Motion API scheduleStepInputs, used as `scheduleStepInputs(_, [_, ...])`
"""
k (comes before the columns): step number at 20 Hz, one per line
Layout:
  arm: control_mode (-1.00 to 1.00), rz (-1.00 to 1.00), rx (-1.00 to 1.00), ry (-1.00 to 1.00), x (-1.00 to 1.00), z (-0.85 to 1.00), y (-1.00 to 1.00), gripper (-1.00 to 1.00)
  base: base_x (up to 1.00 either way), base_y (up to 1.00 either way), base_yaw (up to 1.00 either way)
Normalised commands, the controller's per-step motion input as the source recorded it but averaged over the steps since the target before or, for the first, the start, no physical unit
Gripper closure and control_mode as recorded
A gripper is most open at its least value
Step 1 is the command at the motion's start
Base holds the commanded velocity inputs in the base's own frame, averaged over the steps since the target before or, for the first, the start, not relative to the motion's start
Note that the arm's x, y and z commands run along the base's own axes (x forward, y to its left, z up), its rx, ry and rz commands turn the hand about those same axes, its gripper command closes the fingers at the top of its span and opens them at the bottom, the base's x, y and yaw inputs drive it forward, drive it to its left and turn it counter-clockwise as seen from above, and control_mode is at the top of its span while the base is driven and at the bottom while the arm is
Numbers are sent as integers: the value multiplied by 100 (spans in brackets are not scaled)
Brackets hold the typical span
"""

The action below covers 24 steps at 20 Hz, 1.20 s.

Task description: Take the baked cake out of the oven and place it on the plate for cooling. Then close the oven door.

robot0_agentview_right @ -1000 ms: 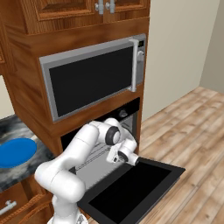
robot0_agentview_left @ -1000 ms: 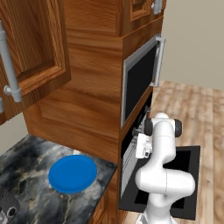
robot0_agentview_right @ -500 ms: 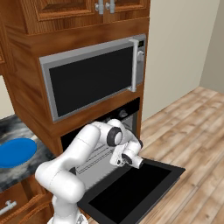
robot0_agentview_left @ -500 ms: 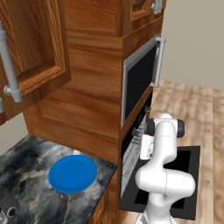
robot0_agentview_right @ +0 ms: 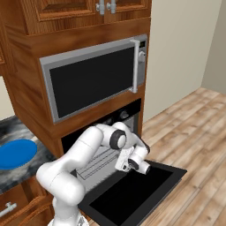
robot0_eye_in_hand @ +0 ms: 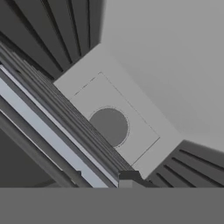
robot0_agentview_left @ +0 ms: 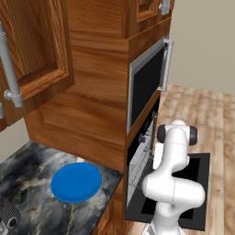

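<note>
A: What does the left base view give?

B: The blue plate (robot0_agentview_left: 76, 182) lies flat on the dark marbled surface (robot0_agentview_left: 32, 202), left of the tall wooden cabinet. The oven (robot0_agentview_left: 140, 160) sits low in that cabinet under the microwave (robot0_agentview_left: 148, 85). The oven door (robot0_agentview_left: 183, 193) is dropped open, lying level, and the white arm (robot0_agentview_left: 173, 179) stands over it, reaching toward the cavity.

A: And from the right base view?

B: The same oven (robot0_agentview_right: 106, 145), its wire racks (robot0_agentview_right: 95, 162) showing behind the arm. The tool (robot0_agentview_right: 140, 167) hangs just above the open door's inner edge, at the mouth of the cavity. The plate (robot0_agentview_right: 15, 153) is at the far left, well apart from it.

A: The tool's state?

B: Its jaws are drawn in narrow; I cannot tell that anything sits between them.

A: The hand view?

B: Grey oven interior: rack bars (robot0_eye_in_hand: 52, 30) run slantwise, with a pale square panel bearing a round dark disc (robot0_eye_in_hand: 109, 126). One dark fingertip (robot0_eye_in_hand: 129, 177) rises at the bottom. I cannot make out the cake anywhere.
</note>
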Motion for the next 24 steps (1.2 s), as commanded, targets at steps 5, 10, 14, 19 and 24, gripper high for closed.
scheduleStepInputs(5, [-100, 0, 1, 0, -36, -33, -36, 100, 0, 0, 0])
scheduleStepInputs(10, [-100, 0, 0, 0, -34, -33, -34, 100, 0, 0, 0])
scheduleStepInputs(14, [-100, 0, 0, 1, -31, -33, -26, 100, 0, 0, 0])
scheduleStepInputs(19, [-100, 0, 0, 3, -28, -32, -20, 100, 0, 0, 0])
scheduleStepInputs(24, [-100, 0, -1, 8, -24, -31, -17, 100, 0, 0, 0])
